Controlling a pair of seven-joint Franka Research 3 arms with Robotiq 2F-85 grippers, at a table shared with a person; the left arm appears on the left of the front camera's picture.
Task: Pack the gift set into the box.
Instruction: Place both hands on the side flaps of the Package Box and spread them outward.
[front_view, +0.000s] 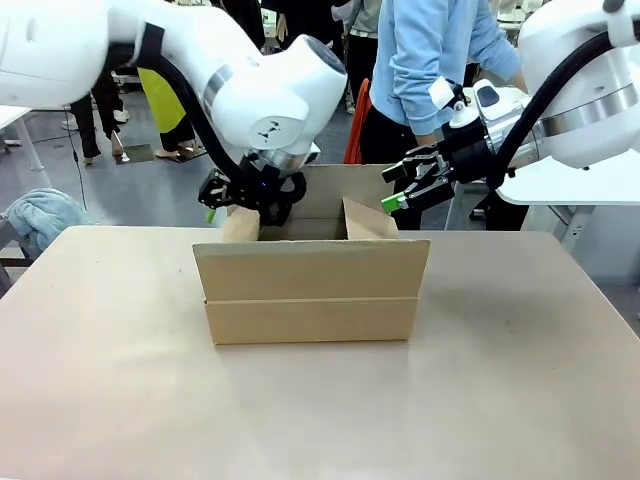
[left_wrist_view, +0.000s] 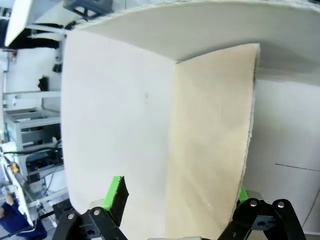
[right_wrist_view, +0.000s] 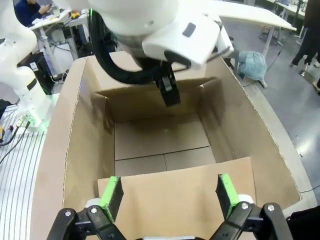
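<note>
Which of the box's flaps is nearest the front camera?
The long flap standing upright across the front; the other three are behind it.

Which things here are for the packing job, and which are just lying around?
For the job:
cardboard box
left end effector
right end effector

Just lying about:
light blue cloth

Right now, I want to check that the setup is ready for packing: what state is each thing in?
box: top open, flaps raised, inside empty.
left gripper: open, at the left end flap.
right gripper: open, at the right end flap.
</note>
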